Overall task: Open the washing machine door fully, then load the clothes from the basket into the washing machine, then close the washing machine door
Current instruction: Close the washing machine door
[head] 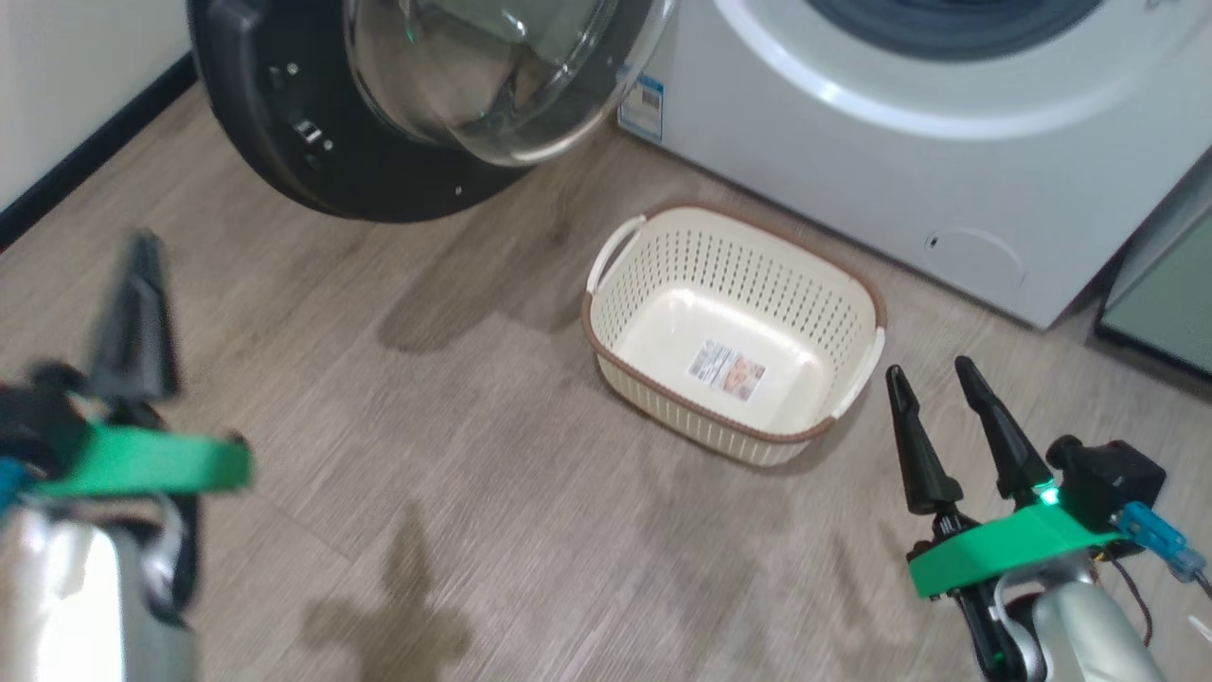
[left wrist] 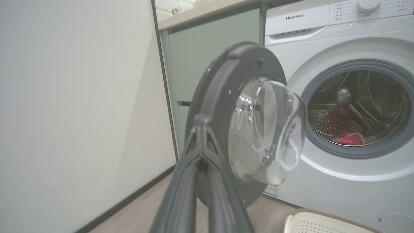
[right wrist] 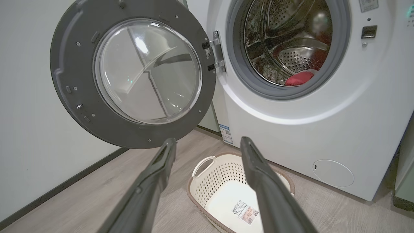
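The washing machine door (right wrist: 132,74) stands swung wide open, also seen as the door (head: 398,114) and the door (left wrist: 245,129). The white washing machine (right wrist: 323,129) shows its drum mouth with red clothes (right wrist: 299,78) lying inside; the clothes (left wrist: 347,139) show again low in the drum. The cream basket (head: 734,332) sits on the floor before the machine with nothing in it but its label; the basket (right wrist: 226,191) lies below my right fingers. My left gripper (head: 142,246) is shut and blurred at the left; its tips (left wrist: 202,123) point at the door's rim. My right gripper (head: 933,374) is open beside the basket.
A pale wall with a dark skirting (head: 85,152) runs along the left. Pale green cabinets (left wrist: 207,64) stand behind the door, and another cabinet (head: 1165,294) flanks the machine's right. Wood-look floor (head: 473,521) stretches between my arms.
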### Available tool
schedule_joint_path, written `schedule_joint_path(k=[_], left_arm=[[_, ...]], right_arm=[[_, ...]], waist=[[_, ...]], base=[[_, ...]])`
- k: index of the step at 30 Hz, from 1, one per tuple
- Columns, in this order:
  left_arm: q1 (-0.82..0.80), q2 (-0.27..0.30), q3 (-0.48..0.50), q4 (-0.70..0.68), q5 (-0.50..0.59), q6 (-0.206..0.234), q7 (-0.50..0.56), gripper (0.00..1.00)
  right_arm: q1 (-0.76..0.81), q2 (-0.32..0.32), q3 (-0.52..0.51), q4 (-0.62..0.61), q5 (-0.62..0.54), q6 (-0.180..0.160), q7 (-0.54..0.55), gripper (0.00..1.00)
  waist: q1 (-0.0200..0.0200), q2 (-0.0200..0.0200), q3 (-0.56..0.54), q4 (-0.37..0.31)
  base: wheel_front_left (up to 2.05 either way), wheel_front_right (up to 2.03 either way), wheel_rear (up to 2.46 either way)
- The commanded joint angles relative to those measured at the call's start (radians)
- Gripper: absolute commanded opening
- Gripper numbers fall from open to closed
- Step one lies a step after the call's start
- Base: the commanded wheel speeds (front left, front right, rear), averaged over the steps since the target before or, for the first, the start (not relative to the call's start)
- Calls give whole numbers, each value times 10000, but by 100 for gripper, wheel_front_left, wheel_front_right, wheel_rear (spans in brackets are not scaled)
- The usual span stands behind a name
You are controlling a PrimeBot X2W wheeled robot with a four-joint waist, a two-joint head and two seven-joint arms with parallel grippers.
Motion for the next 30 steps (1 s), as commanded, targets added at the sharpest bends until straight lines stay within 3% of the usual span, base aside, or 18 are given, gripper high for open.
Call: schedule_joint_path(k=[1, 9, 15, 19, 26, 30], left_arm=[[-716, 474, 549, -305, 73, -24, -95, 0], [-3312, 2134, 1715, 1320, -390, -442, -95, 0], [-4905, 3007, 1919, 3637, -954, -608, -95, 0], [-6185, 3714, 2603, 5607, -1514, -574, -95, 0], [-7720, 4459, 3092, 8725, -2161, -474, 366, 0], [-8873, 4444, 4226, 10476, -3675, -423, 1385, 0]], right_arm=[[-171, -150, 230, -413, -129, 0, -92, 100], [-521, -603, 212, -759, -218, 0, 46, 100], [-857, -875, 216, -991, -173, 0, 147, 100], [-1027, -984, 330, -1011, -106, 0, 141, 100], [-1200, -1041, 498, -882, -24, 0, 73, 100], [-1313, -1094, 642, -822, 23, 0, 41, 100]], waist=[[0, 0, 396, -129], [0, 0, 1592, -956], [0, 0, 2289, -1465], [0, 0, 2616, -1816], [0, 0, 2735, -2279], [0, 0, 2828, -2419]], base=[[0, 0, 0], [0, 0, 0], [0, 0, 0], [0, 0, 0], [0, 0, 0], [0, 0, 0]])
